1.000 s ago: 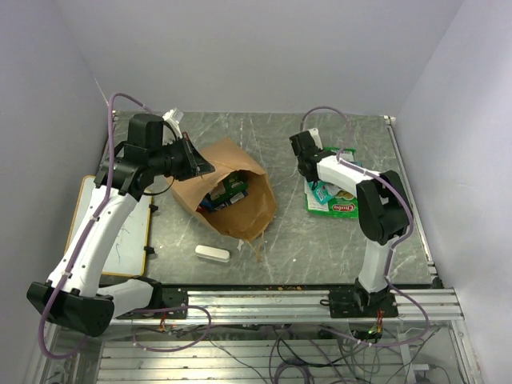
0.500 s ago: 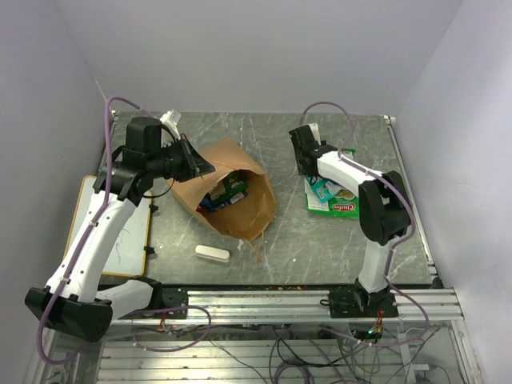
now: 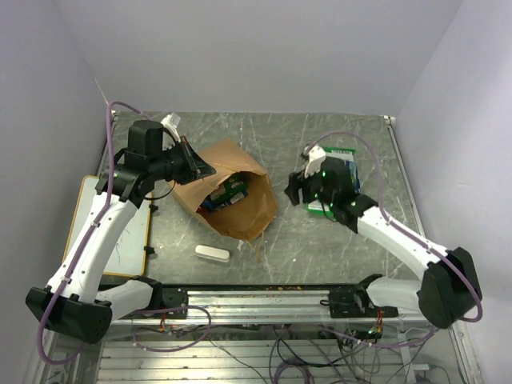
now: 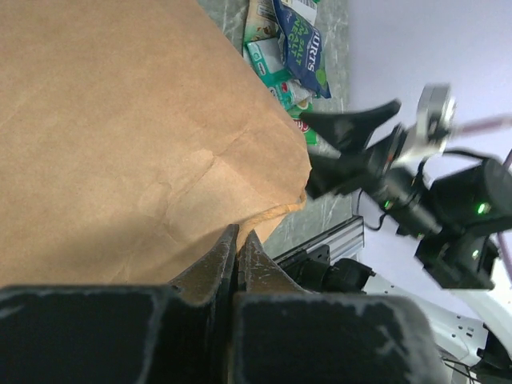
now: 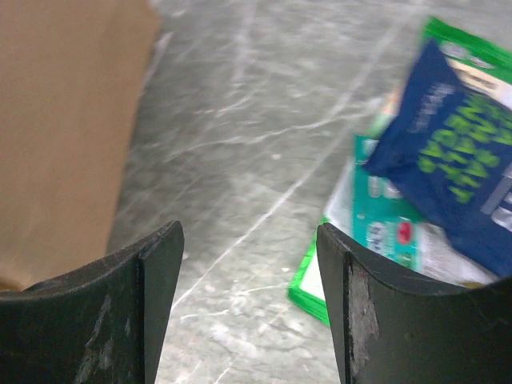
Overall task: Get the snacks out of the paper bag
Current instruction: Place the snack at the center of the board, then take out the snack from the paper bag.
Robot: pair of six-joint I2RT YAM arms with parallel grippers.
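Left gripper [image 4: 238,234]: clenched on the twisted handle of the paper bag [image 3: 240,212], its fingers pressed together with the handle pinched between them.
Paper bag: slumped on its side left of centre on the grey table [image 3: 264,136], with its mouth gaping upward and toward the near edge.
Snacks inside [image 3: 226,194]: a few green and dark packets show in the open mouth of the bag, overlapping one another.
Right gripper [image 5: 248,232]: released, jaws standing wide apart and gripping nothing, hovering over bare table between the bag and the loose packets.
Snacks outside: a blue packet [image 5: 448,176] with green lettering lies on top of green-and-white packets [image 5: 376,232] on the table right of the bag, partly hidden by the right arm in the overhead view.
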